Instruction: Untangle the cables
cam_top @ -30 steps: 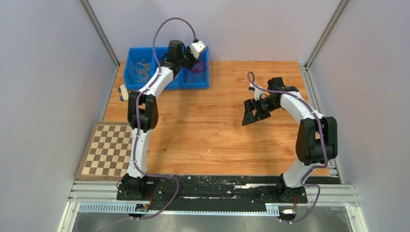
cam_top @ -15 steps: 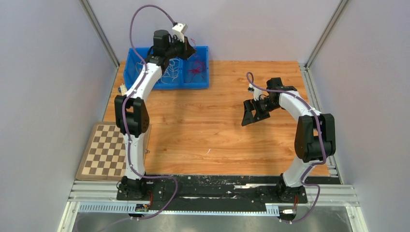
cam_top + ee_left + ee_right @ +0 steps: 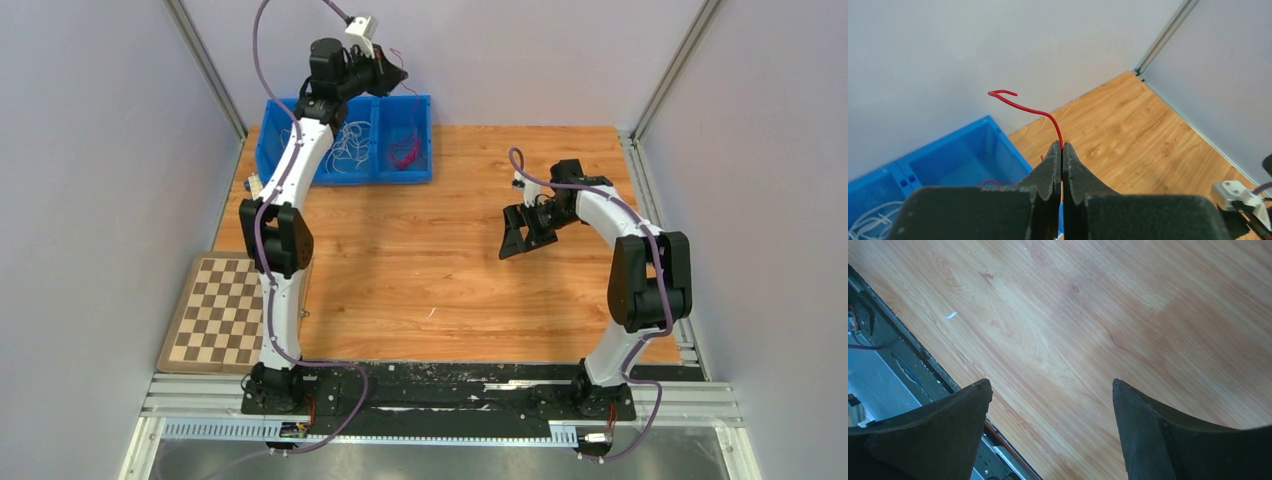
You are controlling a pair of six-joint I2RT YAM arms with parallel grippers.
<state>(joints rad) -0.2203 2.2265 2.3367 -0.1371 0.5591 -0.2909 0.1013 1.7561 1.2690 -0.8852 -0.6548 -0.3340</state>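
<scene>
My left gripper (image 3: 1062, 145) is shut on a thin red cable (image 3: 1034, 111) that curls up and left past the fingertips. In the top view the left gripper (image 3: 398, 76) is raised high above the blue bin (image 3: 418, 172) at the back left. Red cables (image 3: 405, 152) lie in the bin's right compartment and white cables (image 3: 350, 152) in the left one. The right gripper (image 3: 512, 240) hovers over the wooden table (image 3: 430, 270), to the right of its middle. In its wrist view the right gripper (image 3: 1050, 387) is open with only bare wood between its fingers.
A checkerboard (image 3: 222, 310) lies at the table's near left corner. Grey walls close in on three sides. A metal rail (image 3: 908, 365) runs along the table's near edge in the right wrist view.
The left arm has risen up out of the blue bin and lifted a red cable with it. The right arm has stayed still.
</scene>
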